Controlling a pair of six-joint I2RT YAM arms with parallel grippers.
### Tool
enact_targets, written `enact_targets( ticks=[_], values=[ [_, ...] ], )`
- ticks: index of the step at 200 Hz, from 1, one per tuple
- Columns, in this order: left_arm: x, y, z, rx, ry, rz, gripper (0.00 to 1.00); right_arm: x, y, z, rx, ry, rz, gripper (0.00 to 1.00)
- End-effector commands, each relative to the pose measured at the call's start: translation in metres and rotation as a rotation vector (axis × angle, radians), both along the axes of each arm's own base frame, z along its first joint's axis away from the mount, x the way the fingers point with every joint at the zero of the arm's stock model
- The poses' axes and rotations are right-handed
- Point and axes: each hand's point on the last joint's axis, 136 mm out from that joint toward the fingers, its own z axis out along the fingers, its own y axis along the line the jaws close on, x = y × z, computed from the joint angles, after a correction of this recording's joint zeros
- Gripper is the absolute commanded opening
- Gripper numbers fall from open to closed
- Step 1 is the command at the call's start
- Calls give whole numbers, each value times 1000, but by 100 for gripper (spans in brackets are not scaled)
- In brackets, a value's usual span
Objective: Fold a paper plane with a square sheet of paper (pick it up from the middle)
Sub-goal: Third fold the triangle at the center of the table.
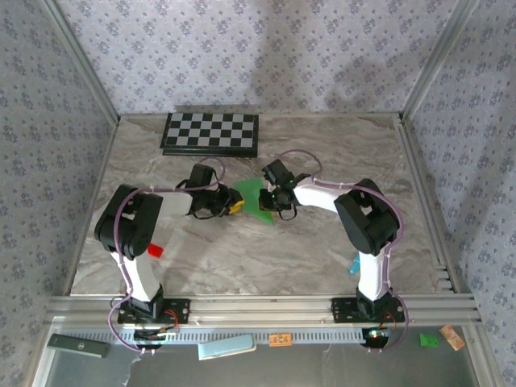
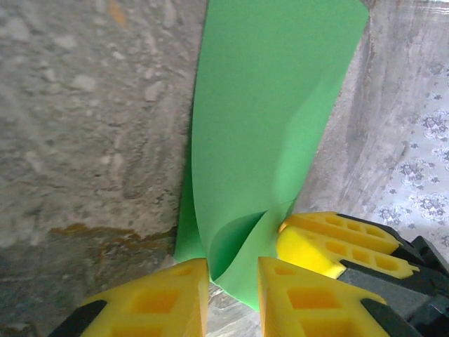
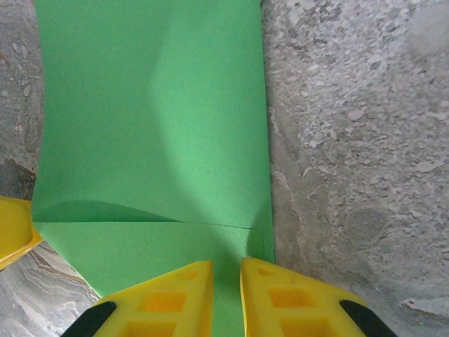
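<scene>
Fingers [image 2: 233,295] [image 3: 226,298] sit parted over green paper [image 3: 151,126].

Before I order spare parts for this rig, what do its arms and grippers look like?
Both arms share one build: black joint housings and white link shells rising from black bases on the aluminium rail. A thin purple cable loops along the left arm and the right arm. The left gripper and right gripper have bright yellow plastic fingers moulded with recessed pockets, on black mounts.

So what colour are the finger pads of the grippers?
Bright yellow pads, clearest in the right wrist view, against the green paper.
</scene>
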Motion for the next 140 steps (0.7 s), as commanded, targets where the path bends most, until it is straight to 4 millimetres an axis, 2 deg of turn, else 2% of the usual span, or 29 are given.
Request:
enact_targets(
  ticks=[1, 72, 89, 91, 95, 140],
  values=[
    [0, -8, 1, -10, 8, -37, 24, -1, -4, -11, -11, 31, -14, 19],
    [-1, -13, -3, 4, 21, -68, 24, 2, -5, -11, -1, 32, -15, 19],
    [0, -15, -2, -2, 16, -79, 23, 2, -4, -11, 3, 29, -10, 19],
    [0, -16, -2, -3, 17, -80, 23, -5, -9, -18, -11, 48, -10, 19],
    [1, -16, -1, -3, 15, -81, 23, -7, -11, -20, -14, 54, -9, 19],
    [3, -19, 0, -4, 8, -95, 18, -5, -8, -16, 8, 30, 25, 19]
  ],
)
